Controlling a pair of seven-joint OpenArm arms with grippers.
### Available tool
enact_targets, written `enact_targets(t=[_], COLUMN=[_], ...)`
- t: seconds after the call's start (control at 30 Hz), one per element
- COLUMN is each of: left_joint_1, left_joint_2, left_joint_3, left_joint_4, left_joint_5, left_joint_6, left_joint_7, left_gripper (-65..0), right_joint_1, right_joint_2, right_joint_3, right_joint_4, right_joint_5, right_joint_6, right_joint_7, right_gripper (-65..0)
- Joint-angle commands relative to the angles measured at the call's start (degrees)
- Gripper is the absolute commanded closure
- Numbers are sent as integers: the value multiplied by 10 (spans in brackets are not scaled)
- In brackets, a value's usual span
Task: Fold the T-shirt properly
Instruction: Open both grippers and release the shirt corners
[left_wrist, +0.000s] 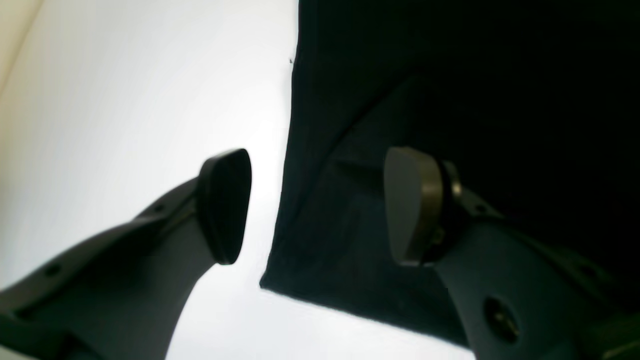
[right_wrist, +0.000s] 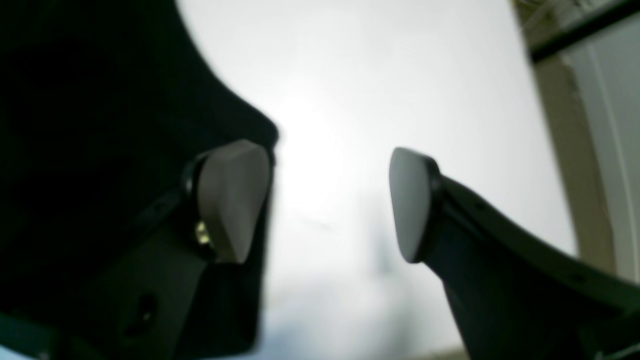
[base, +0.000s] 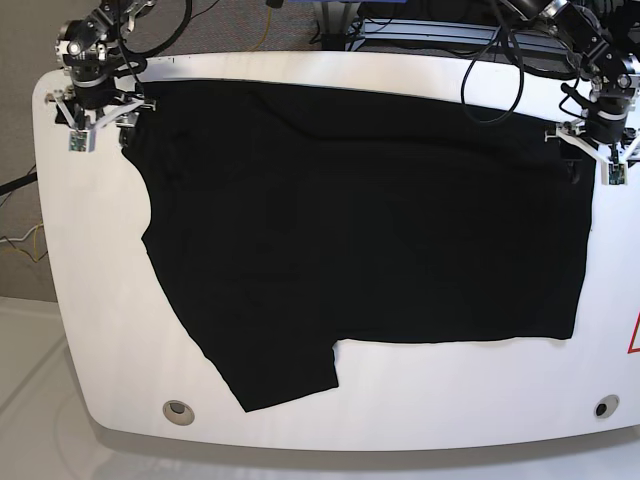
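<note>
Taking the T-shirt (base: 370, 220) as landmark, it lies flat across the white surface (base: 450, 400), long axis running side to side, one sleeve reaching toward the near-left edge. At its far-left corner hangs the right gripper (right_wrist: 330, 200), jaws spread and empty, one pad over black cloth and the other over bare surface, so the edge lies between them. At the far-right corner the left gripper (left_wrist: 315, 205) straddles the hem likewise, jaws spread. Each arm looks equally close to its own corner.
</note>
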Motion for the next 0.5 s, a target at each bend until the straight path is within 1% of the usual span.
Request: enact_targets(t=[0.0,0.33,0.47], left_joint_1=[0,15,18], left_joint_2=[-6,-6,2], left_joint_3=[-2,-13,-18], left_joint_4=[13,11,10], left_joint_5=[-6,-6,-6], left_joint_6=[3,3,3], left_joint_7=[-14,-14,-15], left_gripper=[-392,-392,-392], right_joint_1=[-1,-3,-3], right_joint_2=[6,6,6], right_joint_3=[0,2,3], right_joint_4=[13,10,10], right_joint_5=[5,5,5], right_joint_6=[0,0,0], right_joint_7=[12,12,12], right_gripper=[-401,-401,-401])
